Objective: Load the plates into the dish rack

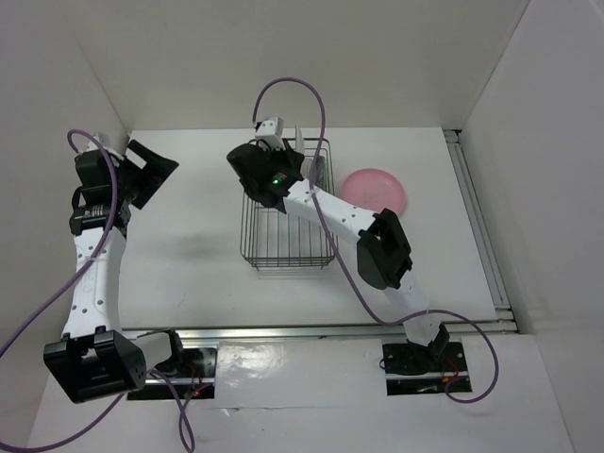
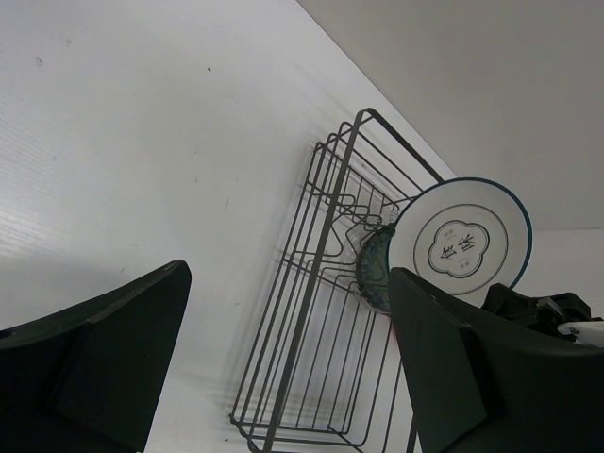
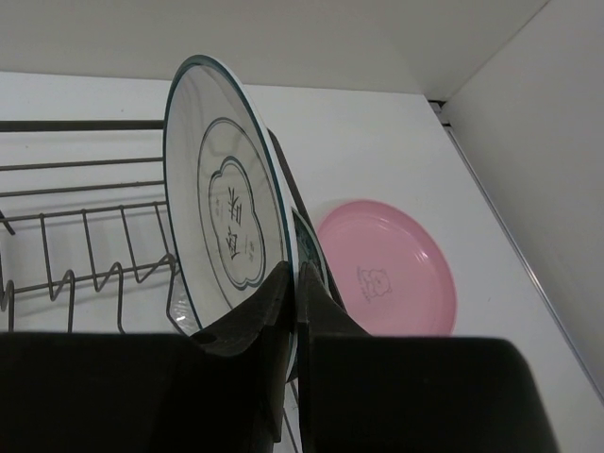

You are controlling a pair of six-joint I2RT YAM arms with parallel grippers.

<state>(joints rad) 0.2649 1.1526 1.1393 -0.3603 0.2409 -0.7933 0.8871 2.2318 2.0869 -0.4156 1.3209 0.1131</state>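
My right gripper (image 3: 294,283) is shut on the lower rim of the white plate with grey rings (image 3: 222,208) and holds it upright over the far end of the black wire dish rack (image 3: 85,165). The dark teal plate (image 3: 310,250) stands in the rack right behind it. A clear glassy edge (image 3: 181,307) shows low in the rack beside the white plate. The pink plate (image 1: 375,189) lies flat on the table right of the rack (image 1: 283,231). My left gripper (image 1: 142,175) is open and empty, raised at the far left. The left wrist view shows the white plate (image 2: 462,238) and the teal plate (image 2: 375,274).
White walls close the table on the left, back and right. A metal rail (image 1: 481,226) runs along the right edge. The near half of the rack (image 2: 311,377) is empty.
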